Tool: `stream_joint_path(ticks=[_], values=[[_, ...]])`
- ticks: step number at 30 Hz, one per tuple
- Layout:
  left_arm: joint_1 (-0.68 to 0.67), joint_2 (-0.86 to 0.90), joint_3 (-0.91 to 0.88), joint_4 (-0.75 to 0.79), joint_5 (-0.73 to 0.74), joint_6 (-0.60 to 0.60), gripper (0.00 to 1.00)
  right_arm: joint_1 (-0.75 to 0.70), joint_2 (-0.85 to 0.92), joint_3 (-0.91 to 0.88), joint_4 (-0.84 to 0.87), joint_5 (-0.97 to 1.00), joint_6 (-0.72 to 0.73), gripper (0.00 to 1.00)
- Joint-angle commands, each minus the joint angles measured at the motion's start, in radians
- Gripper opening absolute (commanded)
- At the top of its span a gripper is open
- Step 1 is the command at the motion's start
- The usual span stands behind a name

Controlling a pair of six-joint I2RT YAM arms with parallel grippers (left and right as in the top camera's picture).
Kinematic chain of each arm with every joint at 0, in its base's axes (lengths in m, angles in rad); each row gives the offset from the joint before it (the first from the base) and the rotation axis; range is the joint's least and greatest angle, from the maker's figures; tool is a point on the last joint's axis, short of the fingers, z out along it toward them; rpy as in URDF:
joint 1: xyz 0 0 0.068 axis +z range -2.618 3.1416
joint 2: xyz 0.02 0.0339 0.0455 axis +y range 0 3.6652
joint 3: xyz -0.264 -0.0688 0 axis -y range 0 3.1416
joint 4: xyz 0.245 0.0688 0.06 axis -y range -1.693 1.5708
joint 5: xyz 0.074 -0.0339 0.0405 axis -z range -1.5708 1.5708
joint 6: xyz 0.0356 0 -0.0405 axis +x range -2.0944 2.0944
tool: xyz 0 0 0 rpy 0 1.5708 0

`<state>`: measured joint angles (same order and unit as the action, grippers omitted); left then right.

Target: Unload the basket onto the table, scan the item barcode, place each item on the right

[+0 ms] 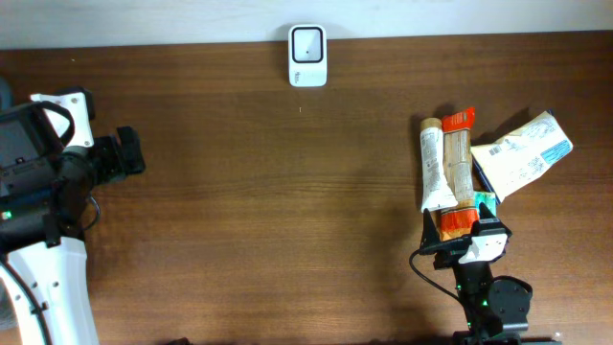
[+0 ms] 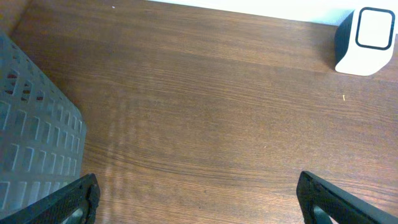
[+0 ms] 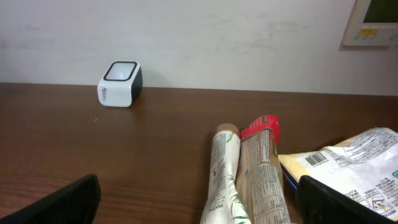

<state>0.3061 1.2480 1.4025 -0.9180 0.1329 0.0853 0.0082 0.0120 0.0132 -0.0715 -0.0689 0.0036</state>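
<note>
The white barcode scanner (image 1: 307, 56) stands at the table's far edge, seen also in the left wrist view (image 2: 367, 40) and the right wrist view (image 3: 119, 84). At the right lie a white tube (image 1: 436, 165), a brown pack with orange ends (image 1: 459, 163) and a white bag (image 1: 524, 153). My right gripper (image 1: 466, 228) hovers open over the near ends of the tube (image 3: 225, 174) and pack (image 3: 264, 177), touching nothing; a barcode shows on the bag (image 3: 364, 158). My left gripper (image 1: 132, 153) is open and empty at the far left, well away from the items.
A grey slotted basket (image 2: 31, 137) sits by the left gripper's left finger. A wall runs behind the scanner. Bare brown tabletop (image 1: 287, 192) spreads between the two arms.
</note>
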Motion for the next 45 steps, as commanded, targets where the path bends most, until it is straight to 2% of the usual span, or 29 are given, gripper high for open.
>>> stream_joint_path(ticks=[1, 7, 9, 10, 13, 18, 22, 26, 30, 33, 38, 45], values=[[-0.057, -0.076, -0.036, -0.001, -0.003, -0.006, 0.99, 0.005, -0.008, -0.008, -0.001, -0.005, 0.002, 0.99], [-0.151, -0.208, -0.146, -0.045, -0.031, -0.002, 0.99, 0.005, -0.008, -0.008, -0.001, -0.005, 0.002, 0.99], [-0.19, -0.257, -0.207, -0.014, -0.103, 0.002, 0.99, 0.005, -0.008, -0.008, -0.001, -0.005, 0.002, 0.99], [-0.22, -0.299, -0.271, 0.047, -0.131, 0.002, 0.99, 0.005, -0.008, -0.008, -0.001, -0.005, 0.002, 0.99], [-0.276, -0.431, -0.499, 0.365, -0.132, 0.044, 0.99, 0.005, -0.008, -0.008, -0.001, -0.005, 0.002, 0.99], [-0.286, -0.664, -0.912, 0.914, -0.129, 0.047, 0.99, 0.005, -0.008, -0.008, -0.001, -0.005, 0.002, 0.99], [-0.286, -0.789, -1.114, 1.116, -0.13, 0.074, 0.99, 0.005, -0.008, -0.008, -0.001, -0.005, 0.002, 0.99], [-0.286, -0.945, -1.261, 1.134, -0.13, 0.14, 0.99, 0.005, -0.008, -0.008, -0.001, -0.005, 0.002, 0.99], [-0.286, -1.042, -1.323, 1.1, -0.13, 0.156, 0.99, 0.005, -0.008, -0.008, -0.001, -0.005, 0.002, 0.99], [-0.286, -1.111, -1.356, 1.022, -0.13, 0.17, 0.99, 0.005, -0.008, -0.008, -0.001, -0.005, 0.002, 0.99], [-0.288, -1.247, -1.369, 0.782, -0.132, 0.23, 0.99, 0.005, -0.008, -0.008, -0.001, -0.005, 0.002, 0.99], [-0.295, -1.243, -1.37, 0.789, -0.13, 0.234, 0.99, 0.005, -0.008, -0.008, -0.001, -0.005, 0.002, 0.99]])
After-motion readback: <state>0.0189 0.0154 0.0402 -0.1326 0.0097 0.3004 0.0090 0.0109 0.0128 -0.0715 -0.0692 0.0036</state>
